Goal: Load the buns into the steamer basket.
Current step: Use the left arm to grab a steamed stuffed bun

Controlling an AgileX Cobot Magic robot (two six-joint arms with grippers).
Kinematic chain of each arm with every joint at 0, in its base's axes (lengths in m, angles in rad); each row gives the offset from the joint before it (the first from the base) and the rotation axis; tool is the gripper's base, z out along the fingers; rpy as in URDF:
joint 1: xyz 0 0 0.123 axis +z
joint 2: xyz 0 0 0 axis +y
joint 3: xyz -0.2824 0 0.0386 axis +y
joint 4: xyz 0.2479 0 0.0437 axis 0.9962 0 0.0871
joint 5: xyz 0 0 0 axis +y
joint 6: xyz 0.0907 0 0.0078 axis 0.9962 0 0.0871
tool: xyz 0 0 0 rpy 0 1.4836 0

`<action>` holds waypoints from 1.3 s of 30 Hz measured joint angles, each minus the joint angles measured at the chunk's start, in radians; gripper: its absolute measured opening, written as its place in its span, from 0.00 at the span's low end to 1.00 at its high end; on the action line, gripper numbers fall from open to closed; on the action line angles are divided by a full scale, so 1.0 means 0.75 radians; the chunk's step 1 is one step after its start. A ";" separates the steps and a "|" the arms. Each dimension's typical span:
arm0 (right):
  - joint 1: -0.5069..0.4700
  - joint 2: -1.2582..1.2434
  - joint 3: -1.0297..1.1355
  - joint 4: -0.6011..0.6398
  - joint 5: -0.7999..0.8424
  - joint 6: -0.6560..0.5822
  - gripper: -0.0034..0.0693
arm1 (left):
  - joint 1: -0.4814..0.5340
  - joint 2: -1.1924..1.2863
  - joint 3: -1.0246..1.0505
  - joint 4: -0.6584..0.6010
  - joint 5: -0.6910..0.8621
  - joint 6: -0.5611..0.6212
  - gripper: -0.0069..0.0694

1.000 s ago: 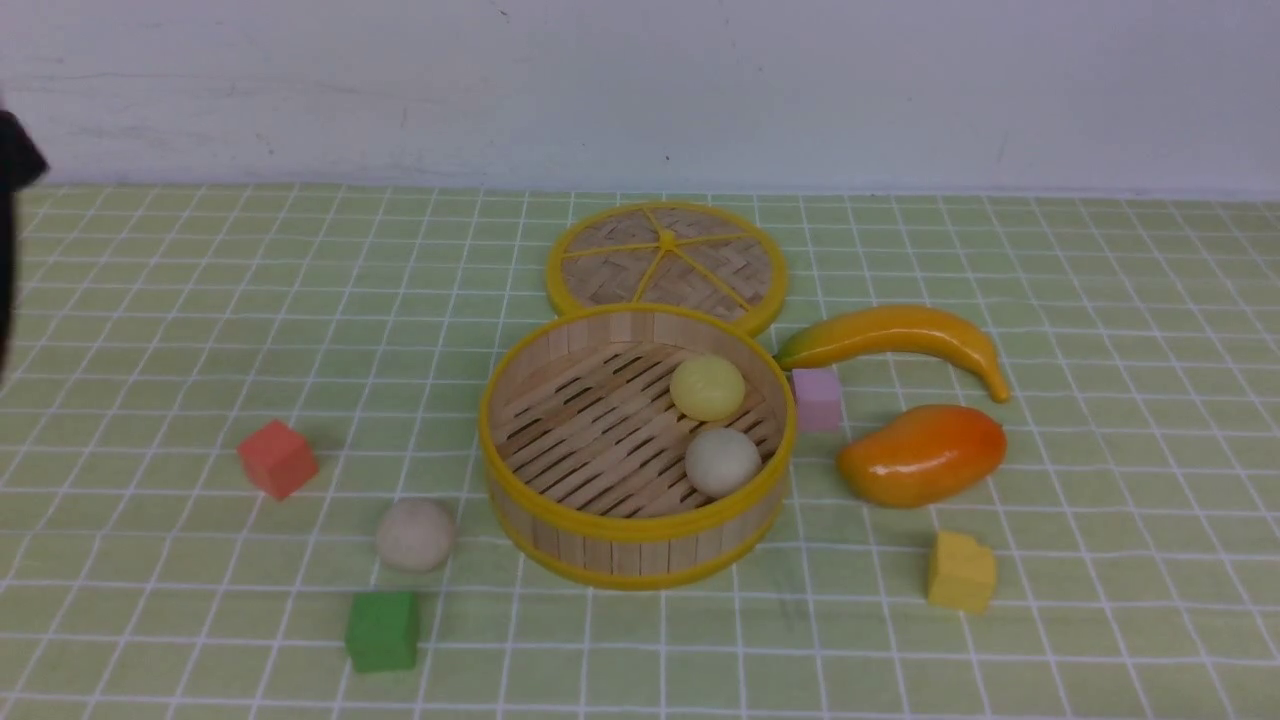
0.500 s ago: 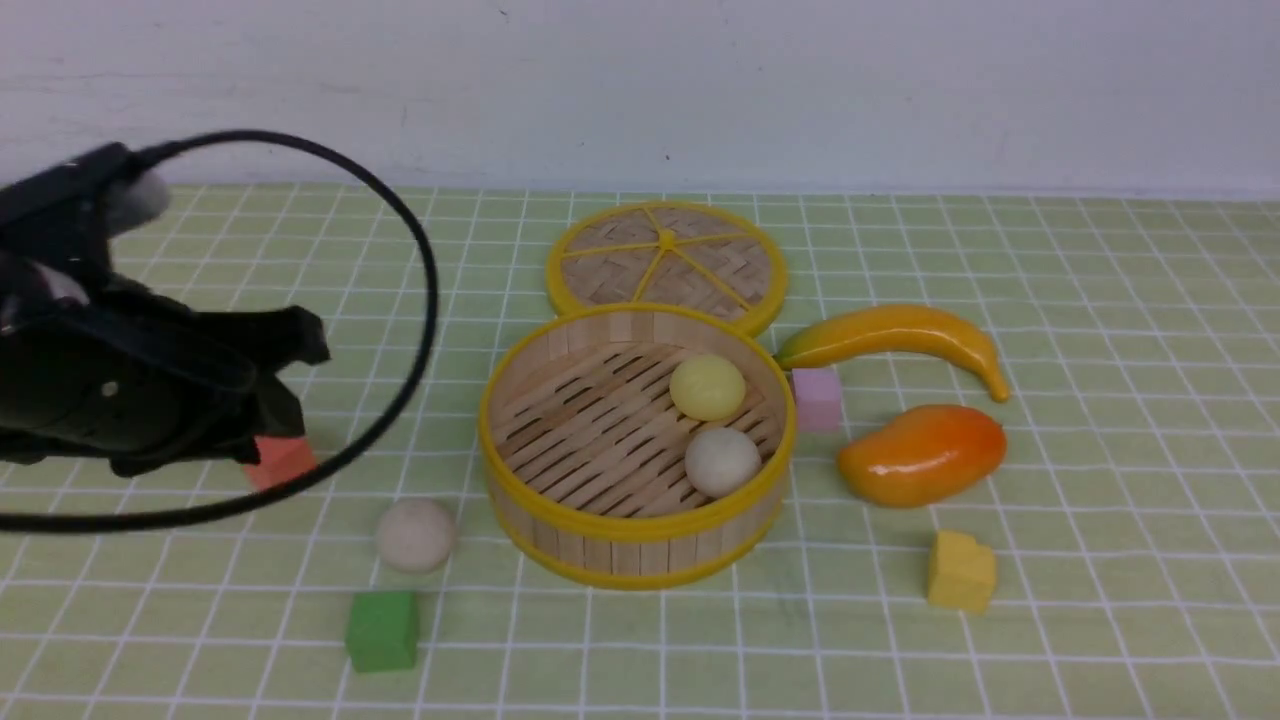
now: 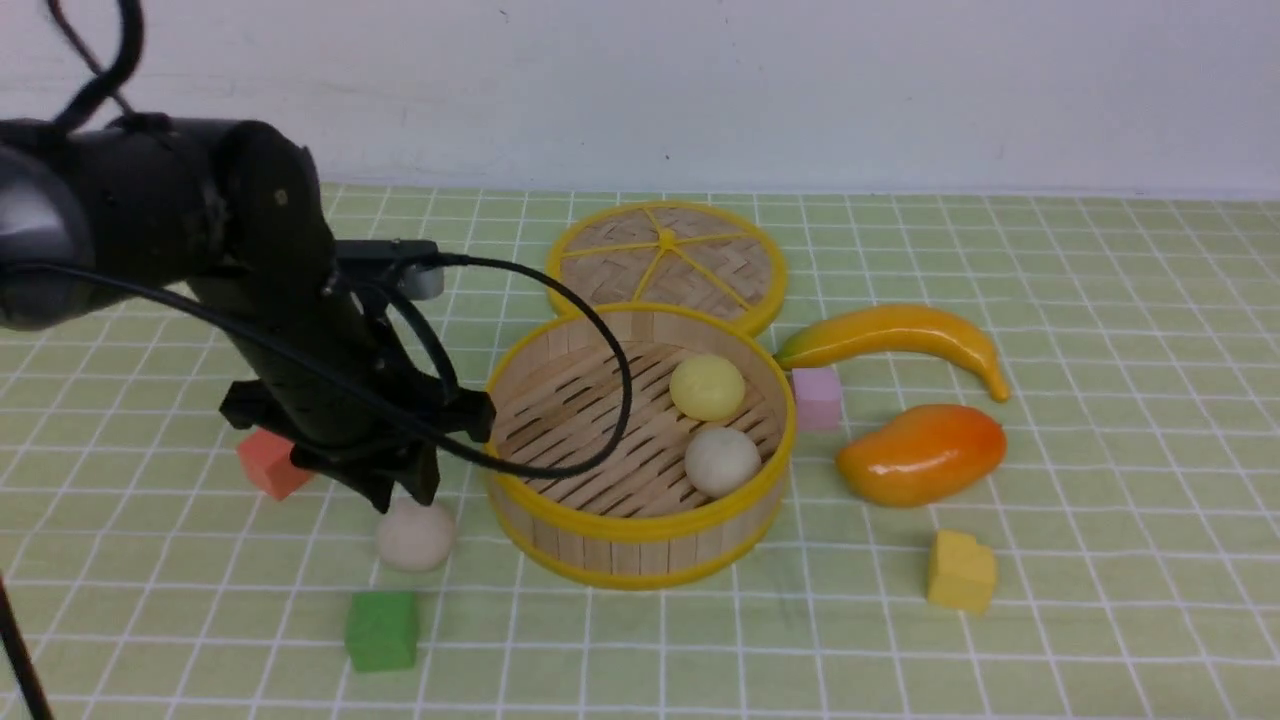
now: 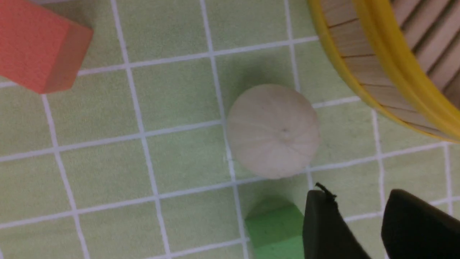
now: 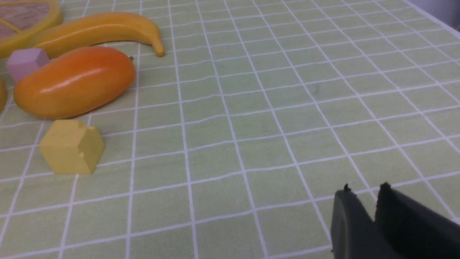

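The steamer basket (image 3: 640, 545) stands mid-table with a pale yellow bun (image 3: 707, 388) and an off-white bun (image 3: 722, 461) on its slatted floor. Another off-white bun (image 3: 415, 537) lies on the cloth just left of the basket. My left gripper (image 3: 403, 492) hangs right above that bun, pointing down. In the left wrist view the bun (image 4: 273, 131) lies ahead of the left gripper (image 4: 359, 194), which is open and empty, with the basket wall (image 4: 363, 82) beside it. My right gripper (image 5: 364, 189) hovers over bare cloth, its tips slightly apart and empty.
A red cube (image 3: 268, 462) and a green cube (image 3: 382, 630) flank the loose bun. The woven lid (image 3: 667, 262) lies behind the basket. A banana (image 3: 900, 335), pink cube (image 3: 817, 397), mango (image 3: 922, 453) and yellow cube (image 3: 960, 572) sit to its right.
My left arm has swung in from the left edge to above the loose bun beside the basket. The buns and other objects have not moved.
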 joint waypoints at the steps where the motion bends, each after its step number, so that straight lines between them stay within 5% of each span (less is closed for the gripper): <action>1: 0.000 0.000 0.000 0.000 0.000 0.000 0.21 | 0.000 0.029 -0.004 0.017 -0.015 -0.003 0.40; 21: 0.000 0.000 0.000 0.000 0.000 0.000 0.25 | 0.000 0.168 -0.008 0.115 -0.160 -0.004 0.40; 25: 0.000 0.000 0.000 0.000 0.000 0.000 0.26 | 0.000 0.194 -0.010 0.105 -0.155 -0.004 0.33; 30: 0.000 0.000 0.000 0.000 0.000 0.000 0.27 | 0.002 0.199 -0.014 0.088 -0.121 -0.004 0.09; 39: 0.000 0.000 0.000 0.000 0.000 0.000 0.29 | 0.003 0.036 -0.019 0.047 -0.056 -0.004 0.07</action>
